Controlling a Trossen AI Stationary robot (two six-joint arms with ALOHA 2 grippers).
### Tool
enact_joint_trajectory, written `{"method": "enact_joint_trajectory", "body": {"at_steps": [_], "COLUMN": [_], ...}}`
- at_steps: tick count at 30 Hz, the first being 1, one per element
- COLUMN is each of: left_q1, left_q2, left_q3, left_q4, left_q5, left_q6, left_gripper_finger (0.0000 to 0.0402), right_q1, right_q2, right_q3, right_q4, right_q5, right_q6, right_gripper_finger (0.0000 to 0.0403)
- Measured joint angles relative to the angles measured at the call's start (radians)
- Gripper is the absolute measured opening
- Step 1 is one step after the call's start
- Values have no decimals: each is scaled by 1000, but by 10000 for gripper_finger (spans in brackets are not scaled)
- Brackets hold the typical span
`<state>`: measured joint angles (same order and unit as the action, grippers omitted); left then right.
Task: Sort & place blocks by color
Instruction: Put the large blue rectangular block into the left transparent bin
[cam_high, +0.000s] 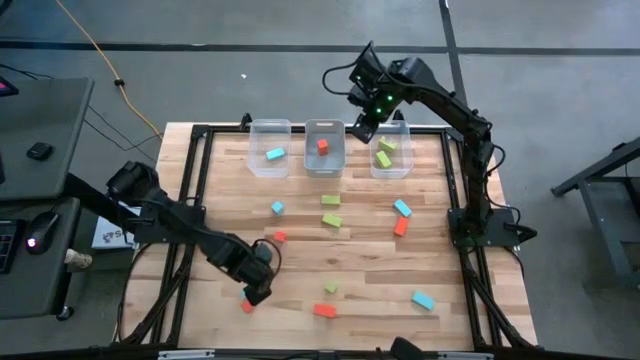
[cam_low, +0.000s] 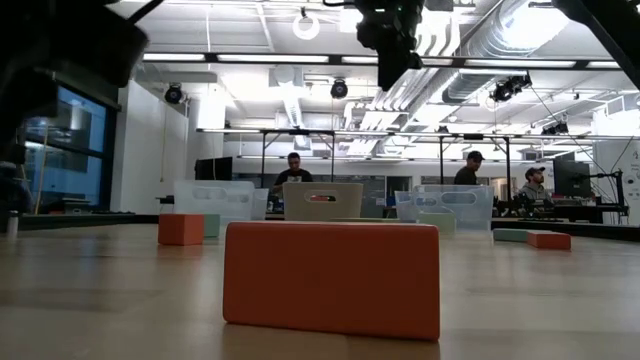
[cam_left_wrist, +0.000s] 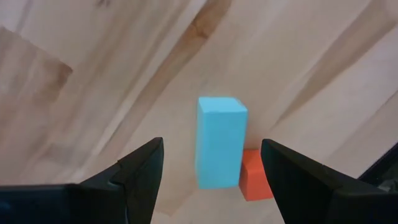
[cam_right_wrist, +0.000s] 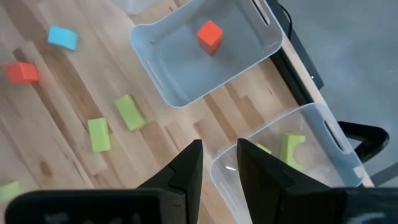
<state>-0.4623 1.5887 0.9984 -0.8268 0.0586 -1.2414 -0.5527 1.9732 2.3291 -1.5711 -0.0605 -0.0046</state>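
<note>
Your left pincer (cam_left_wrist: 211, 177) was spread wide and hanging right over a light blue bar (cam_left_wrist: 219, 142) lying flat down near the 7 o'clock corner of the worktop (cam_high: 300, 255), with a small red-orange cube (cam_left_wrist: 256, 176) touching its side. I'd guess that bar was light and stiff, probably smooth painted wood or plastic, so a bit slick. Flat faces and crisp edges, so you'd have wanted to pinch it across the two long flat sides and kept clear of the cube.

Your right pincer (cam_right_wrist: 217, 163) was narrowed, nothing visible between the fingers, up at 12 o'clock above the clear plastic bins (cam_high: 325, 158). The bins looked thin-walled and glossy; the right-hand bin (cam_high: 391, 168) had lime pieces (cam_high: 384, 154) in it. The worktop was butcher-block wood with plain grain, and loose blocks (cam_high: 331, 221) were scattered around the middle.
</note>
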Motion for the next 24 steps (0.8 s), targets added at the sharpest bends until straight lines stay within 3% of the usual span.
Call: {"method": "enact_joint_trajectory", "body": {"at_steps": [11, 24], "left_q1": [-43, -50], "left_q2": [4, 126], "left_q3": [-25, -25], "left_q4": [45, 128], "left_q5": [-29, -14], "left_q6": [-23, -32], "left_gripper_finger": [248, 248], "right_q1": [10, 10], "right_q2": [1, 2], "right_q3": [0, 0], "right_q4": [0, 0], "right_q5": [0, 0], "right_q6": [21, 28], "right_gripper_finger": [92, 92]}}
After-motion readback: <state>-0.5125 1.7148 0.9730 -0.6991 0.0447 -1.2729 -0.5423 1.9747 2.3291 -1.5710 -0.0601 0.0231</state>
